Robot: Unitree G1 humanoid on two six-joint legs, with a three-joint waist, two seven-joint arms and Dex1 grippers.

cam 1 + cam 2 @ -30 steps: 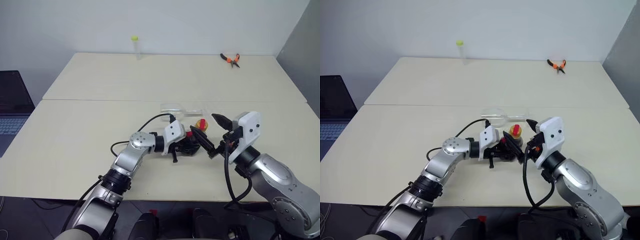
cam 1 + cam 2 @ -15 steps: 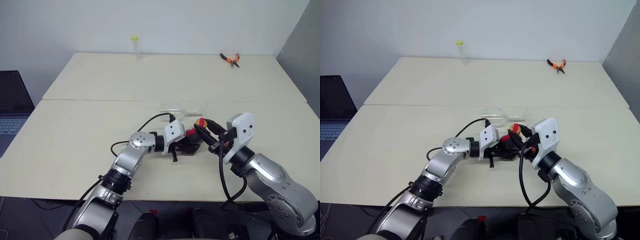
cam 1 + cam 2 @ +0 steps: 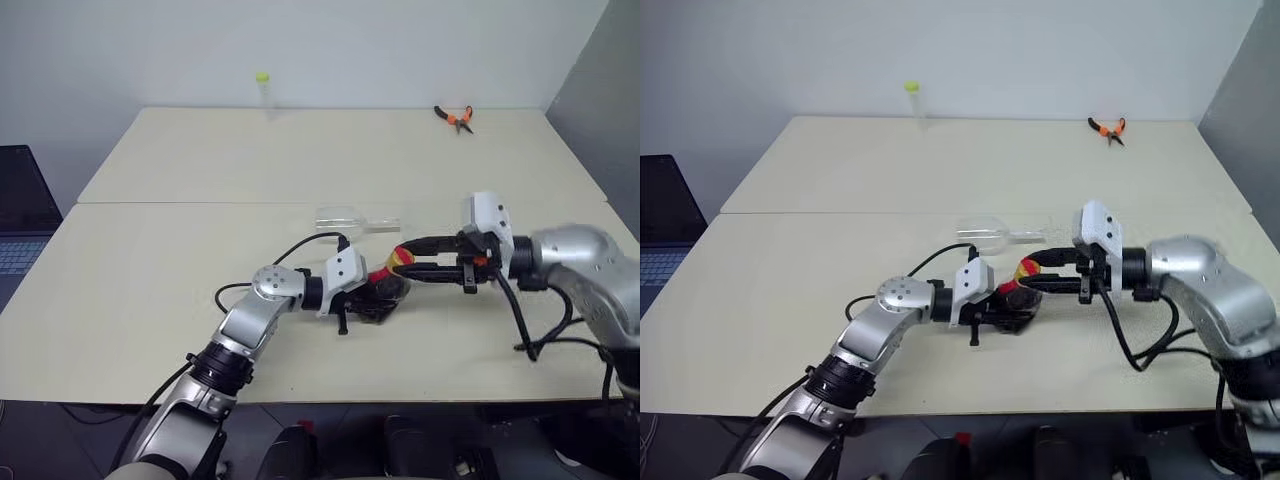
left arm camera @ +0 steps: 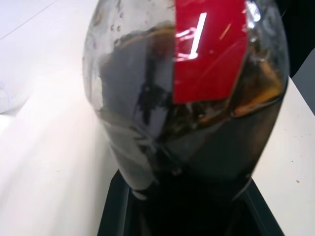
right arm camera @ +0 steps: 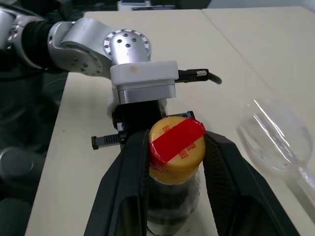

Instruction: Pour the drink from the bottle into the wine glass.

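1. Gripping the bottle (image 3: 385,291) by its lower body, your left gripper (image 3: 372,297) is clamped shut on it. In the left wrist view the dark drink (image 4: 216,147) and the red label sit right against the fingers.
2. Your right gripper (image 5: 174,147) has its two fingers set on either side of the yellow-and-red cap (image 5: 177,142). They appear pressed against the sides of the cap itself, so I judge it partly closed on the cap, though the contact is not beyond doubt.
3. From the bottle, the left gripper reaches in from about 9 o'clock and the right from about 3 o'clock in the head views. The bottle leans, with its cap tipped toward the right gripper.
4. The wine glass (image 3: 985,232) lies on its side on the table (image 3: 180,250), near the bottle at about 11 o'clock, with the stem pointing toward 3 o'clock. It is apart from both grippers.
5. The step in hand, as I read it, is opening the bottle. Nothing has been poured, and the cap is still on.
6. Next, you need to twist the cap off with the right gripper while the left holds the body firm.
7. After that, the glass has to be stood upright before any pouring, or the drink goes onto the table.
8. Watch the squeeze on the soft plastic body, since liquid could spill once the cap comes free.
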